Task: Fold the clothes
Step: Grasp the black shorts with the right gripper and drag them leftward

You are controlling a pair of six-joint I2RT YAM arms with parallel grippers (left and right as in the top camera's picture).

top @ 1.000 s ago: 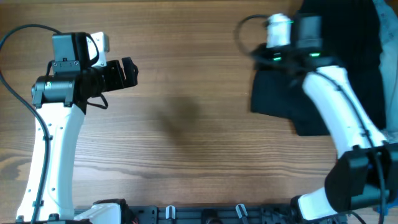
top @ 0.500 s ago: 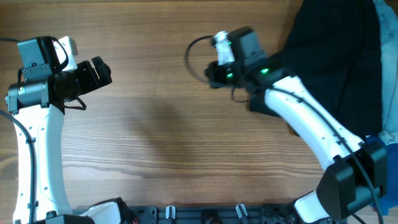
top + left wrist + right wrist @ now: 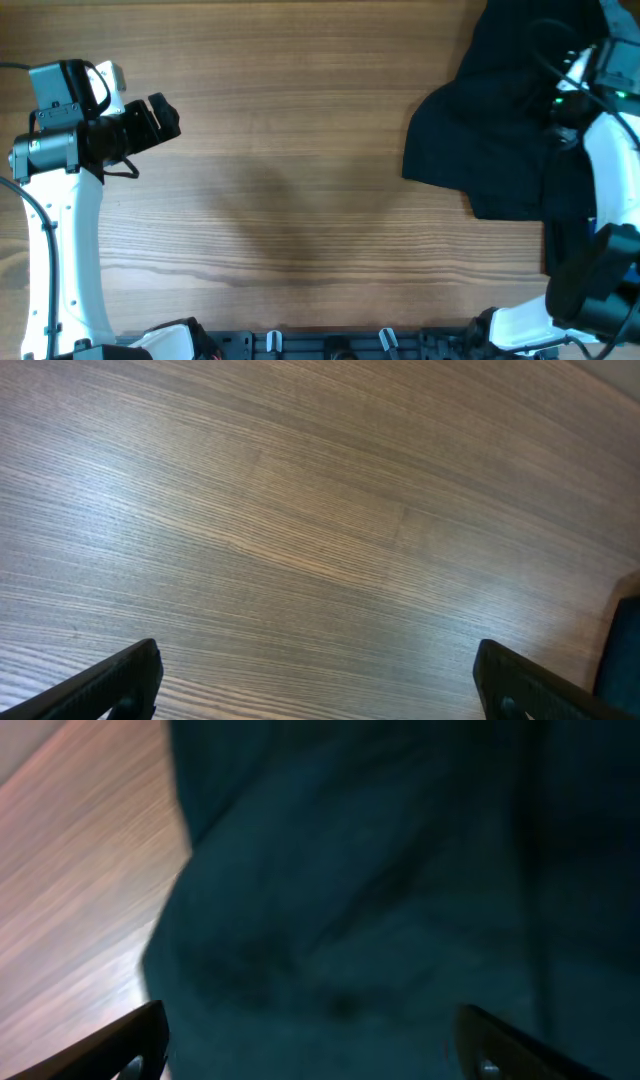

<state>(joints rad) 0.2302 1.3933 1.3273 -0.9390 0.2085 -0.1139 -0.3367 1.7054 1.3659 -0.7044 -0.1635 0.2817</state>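
The clothes [image 3: 490, 130] are black fabric, lying rumpled on the wooden table [image 3: 300, 200] at the far right, with one lobe reaching left. In the right wrist view the clothes [image 3: 380, 890] fill nearly the whole frame. My right gripper [image 3: 315, 1050] hangs just above them, open, with nothing between its fingers [image 3: 140, 1035]. From overhead only the right arm [image 3: 605, 150] and its wrist show over the fabric. My left gripper [image 3: 172, 118] is at the far left over bare wood, open and empty [image 3: 325, 695]. A dark edge of the clothes [image 3: 625, 650] shows at that view's right border.
A strip of pale blue cloth [image 3: 628, 25] shows in the top right corner beside the black fabric. A black rail with clips [image 3: 330, 345] runs along the front edge of the table.
My right arm swung out left over the table, then back right over the clothes, and its jaws opened. The left arm drew left a little, then stayed still.
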